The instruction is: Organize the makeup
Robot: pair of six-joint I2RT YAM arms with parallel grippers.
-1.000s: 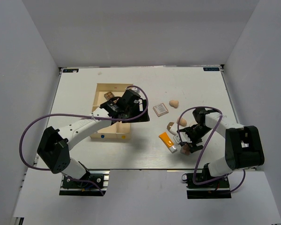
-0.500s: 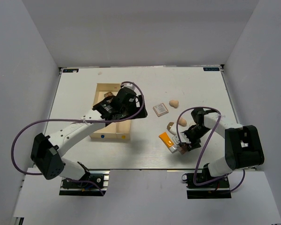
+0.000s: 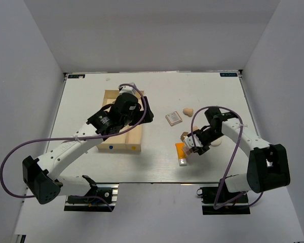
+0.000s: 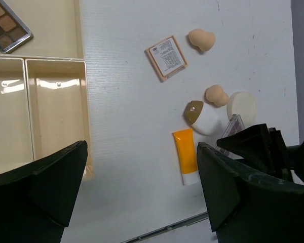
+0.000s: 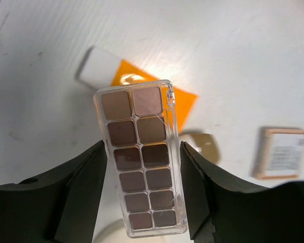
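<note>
Left jaws hang spread wide and empty over the right edge of the wooden box [image 4: 55,116] left of the worktop [image 3: 202,91] centre, one eyeshadow palette [image 4: 7,25] in its far compartment, right jaws clamped on the second palette [image 5: 142,167] above the orange tube [image 4: 185,154] near the front edge.

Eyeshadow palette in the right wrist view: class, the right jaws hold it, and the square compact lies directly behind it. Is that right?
No. The right gripper does hold the eyeshadow palette between its jaws, but the orange tube lies directly behind it; the square compact sits off to one side. The right wrist view shows this.
</note>
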